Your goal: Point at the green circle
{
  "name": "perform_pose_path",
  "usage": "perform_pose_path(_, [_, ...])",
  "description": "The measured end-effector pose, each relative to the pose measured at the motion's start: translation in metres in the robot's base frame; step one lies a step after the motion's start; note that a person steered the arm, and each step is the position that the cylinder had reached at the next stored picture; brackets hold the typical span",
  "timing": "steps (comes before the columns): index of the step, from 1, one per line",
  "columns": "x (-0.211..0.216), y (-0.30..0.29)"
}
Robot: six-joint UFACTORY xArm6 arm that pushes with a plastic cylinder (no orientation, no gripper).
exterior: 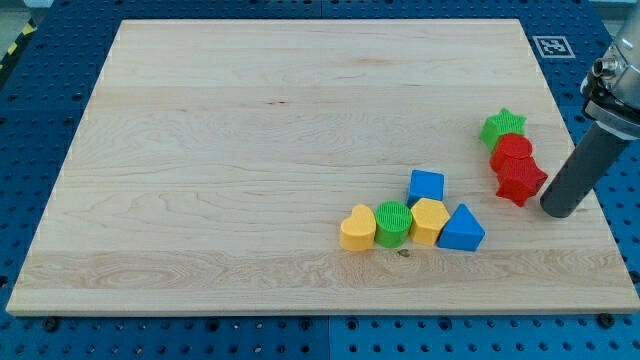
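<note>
The green circle [393,223] sits low on the wooden board [250,150], right of centre, in a row between a yellow heart [357,229] on its left and a yellow hexagon-like block [429,220] on its right. My tip [562,210] rests on the board near the view's right edge, far to the right of the green circle and just right of a red star-like block [520,181].
A blue square block [426,186] lies above the yellow hexagon, and a blue triangle [460,229] ends the row on the right. A green star [503,127] and a red circle-like block [512,151] stack above the red star. The board's right edge is close to my tip.
</note>
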State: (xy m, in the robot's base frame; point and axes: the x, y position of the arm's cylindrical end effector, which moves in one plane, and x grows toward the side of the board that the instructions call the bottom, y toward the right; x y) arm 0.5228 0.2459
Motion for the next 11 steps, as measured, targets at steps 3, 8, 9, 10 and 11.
perform_pose_path(3, [0.036, 0.010])
perform_pose_path(8, [0.071, -0.123])
perform_pose_path(9, [0.071, -0.150])
perform_pose_path(10, [0.052, -0.158])
perform_pose_path(11, [0.035, -0.170])
